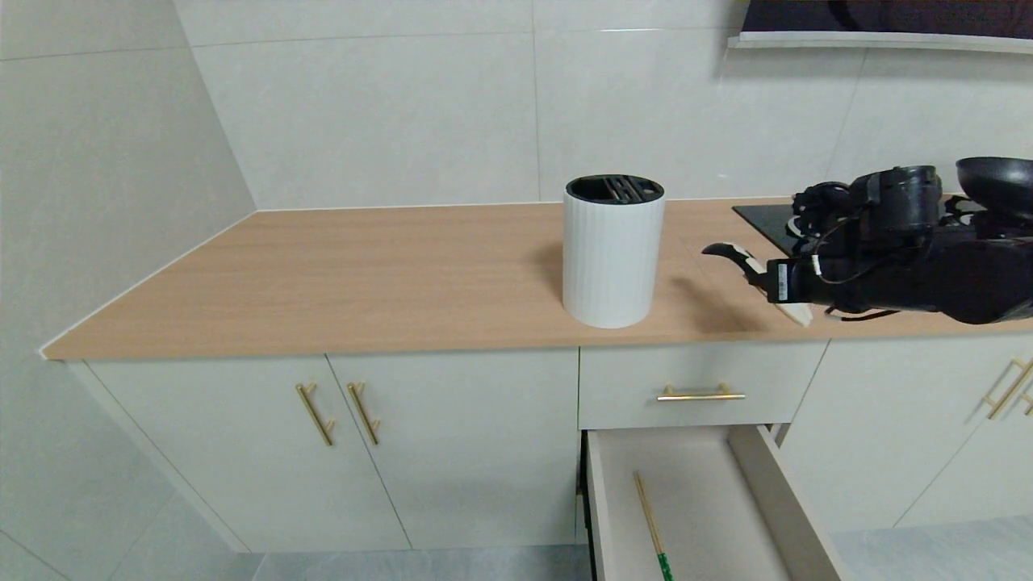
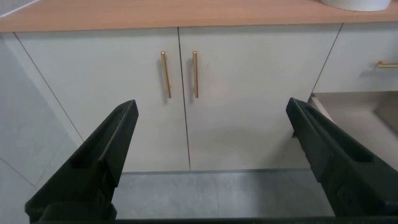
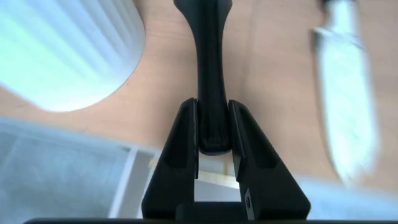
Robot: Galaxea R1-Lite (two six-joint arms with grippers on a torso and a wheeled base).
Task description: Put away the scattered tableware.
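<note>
Tableware put away: chopsticks [image 1: 650,516] lie in the open drawer [image 1: 702,500] below the surface [image 1: 363,282], so I judge that part done.
Tableware in hand: a black-handled utensil [image 3: 210,62]; I cannot tell what its working end is.
Right end effector [image 3: 213,112]: clenched on the utensil's handle and held over the surface. It is to the right of the white holder [image 1: 612,250], near it but not touching.
Handle: it runs out from my fingers toward the holder, its tip short of the holder's wall.
Pale blade [image 3: 345,93]: just beside the handle. It is blurred, but it does not belong to the utensil and lies apart on the surface.
Left end effector [image 2: 211,109]: released, with nothing between its fingers. It sits low in front of the cabinet doors [image 2: 180,93], well apart from the tableware.
Left to do: by my judgement the held utensil has yet to go into the holder's slotted top or the drawer.
</note>
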